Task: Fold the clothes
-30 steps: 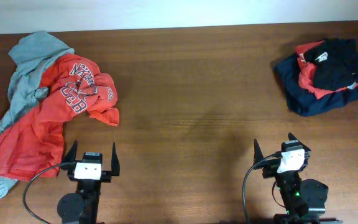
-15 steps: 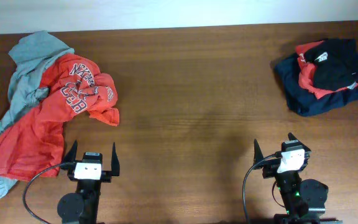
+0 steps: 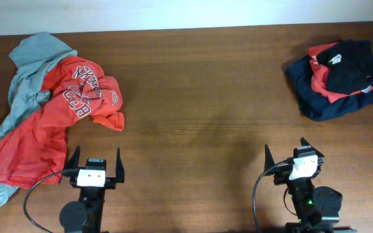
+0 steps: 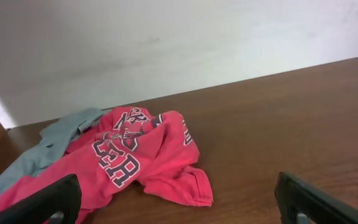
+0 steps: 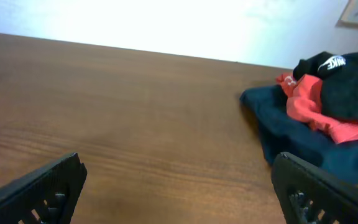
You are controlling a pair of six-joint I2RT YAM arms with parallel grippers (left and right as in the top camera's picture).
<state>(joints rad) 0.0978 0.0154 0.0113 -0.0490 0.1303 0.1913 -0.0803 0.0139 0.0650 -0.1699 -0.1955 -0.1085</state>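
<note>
At the near edge of the table both arms are sitting parked, and over the last second nothing is changing: same pose, and no garment is shifting.

Tool state: left gripper is standing wide and holding nothing. right gripper is doing the same. Both wrist views are showing fingers spread at the frame edges with the T-shirt partly in view between the left ones and bare wood between the right ones.

Where things are lying:
- The orange-red T-shirt is lying crumpled at far left with its chest lettering up and bunched. It is draping over the pale grey-blue shirt, which is sticking out at the top and down the left side.
- The T-shirt's lower part is lying near the left gripper, not touching it.
- At far right the navy garment is sitting under a red one and a black one. That stack is looking fairly compact and is lying well apart from the right gripper.

My read: no fold is under way, so the task is looking like it is at the start or between garments. The next move is probably the left arm reaching for the T-shirt. The risk is pinching both layers, since red and grey are overlapping.
</note>
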